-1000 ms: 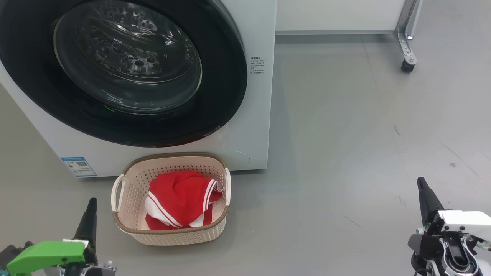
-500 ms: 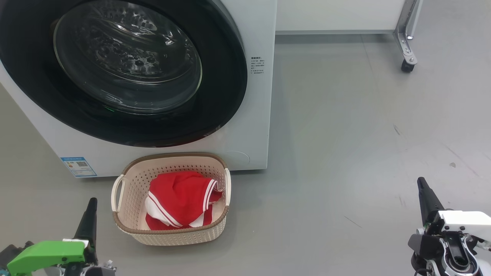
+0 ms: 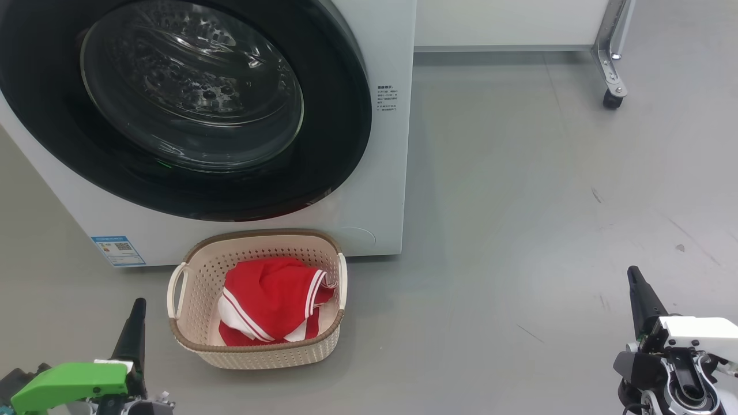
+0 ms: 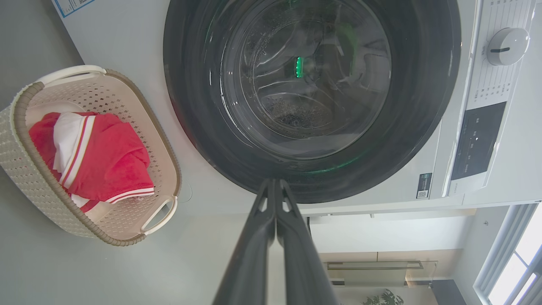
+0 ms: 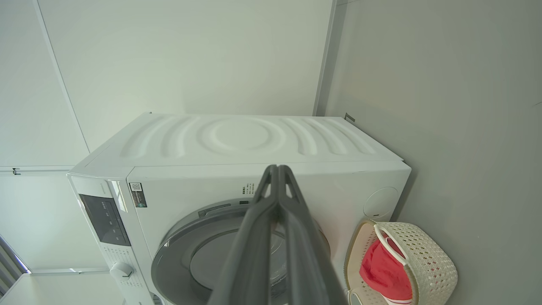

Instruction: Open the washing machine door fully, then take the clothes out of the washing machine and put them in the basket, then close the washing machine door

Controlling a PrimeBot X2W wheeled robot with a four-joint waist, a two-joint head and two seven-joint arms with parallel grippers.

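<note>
While my left gripper [image 4: 274, 182] and right gripper [image 5: 277, 168] hang closed and empty, the clothes [image 3: 271, 300] lie in the basket [image 3: 259, 235], likely soft and light, best pinched at the top fold

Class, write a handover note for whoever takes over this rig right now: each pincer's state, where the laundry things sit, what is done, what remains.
Left pincer: shut, empty, held up in the air.
Right pincer: shut, empty, over bare floor.
Clothes: a red heap inside the basket, which stands on the floor in front of the washing machine.
Washing machine door: looks closed; no red cloth seen through its glass.
Done: clothes moved, door closed.
Left: seemingly nothing.
</note>
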